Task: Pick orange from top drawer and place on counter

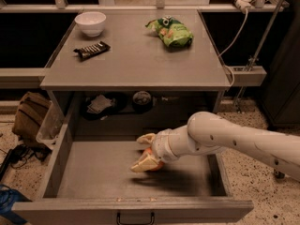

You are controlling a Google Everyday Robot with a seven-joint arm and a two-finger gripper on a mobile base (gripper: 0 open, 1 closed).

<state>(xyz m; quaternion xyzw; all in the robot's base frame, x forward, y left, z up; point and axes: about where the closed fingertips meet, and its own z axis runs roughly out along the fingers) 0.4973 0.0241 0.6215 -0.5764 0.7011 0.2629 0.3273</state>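
Observation:
The top drawer (93,175) is pulled open below the counter (136,62). My gripper (145,152) reaches in from the right and sits low over the middle of the drawer floor. Its two pale fingers (142,165) stand on either side of the orange (153,162). Only a small patch of the orange shows between them, close to the floor. The white arm (234,142) crosses the drawer's right wall.
On the counter are a white bowl (90,22) at the back left, a dark chocolate bar (92,50) and a green chip bag (172,32). A dark cluttered shelf recess (117,102) lies behind the drawer. A brown bag (30,116) stands on the floor to the left.

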